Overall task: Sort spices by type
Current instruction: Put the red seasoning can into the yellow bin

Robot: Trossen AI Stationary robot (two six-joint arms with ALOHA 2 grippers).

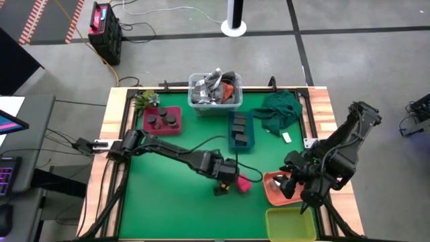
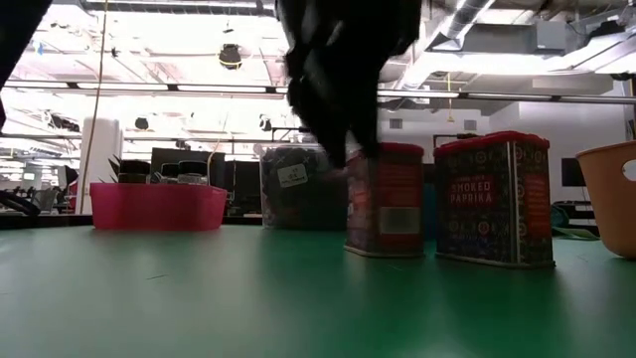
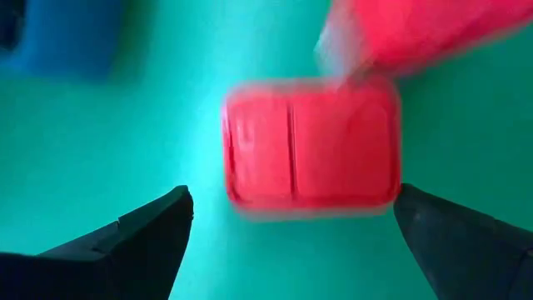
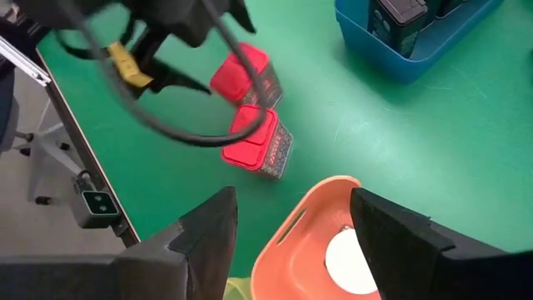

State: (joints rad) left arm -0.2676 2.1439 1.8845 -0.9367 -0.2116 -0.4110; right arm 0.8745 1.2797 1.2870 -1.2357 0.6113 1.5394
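Left tool (image 1: 227, 180) released, fingers (image 3: 141, 242) spread wide, hovering directly above a red-lidded paprika tin (image 3: 311, 143) standing upright on the green desk (image 1: 168, 202). Second paprika tin (image 4: 247, 77) stands just beside it. Right tool (image 1: 295, 187) parted, gripping nothing, over the orange tray (image 4: 312, 250) holding a white-capped jar (image 4: 354, 258). Dark boxes sit in the blue tray (image 1: 240, 131), dark jars in the pink tray (image 1: 162, 121).

Even overhead light falls on the green table (image 1: 175, 202), with soft shadows under the arms. In the low view, ceiling strip lights glare at the top and a dark blurred arm blocks the centre. The left wrist view is heavily blurred; the red lid (image 3: 312, 146) is perhaps motion-smeared.
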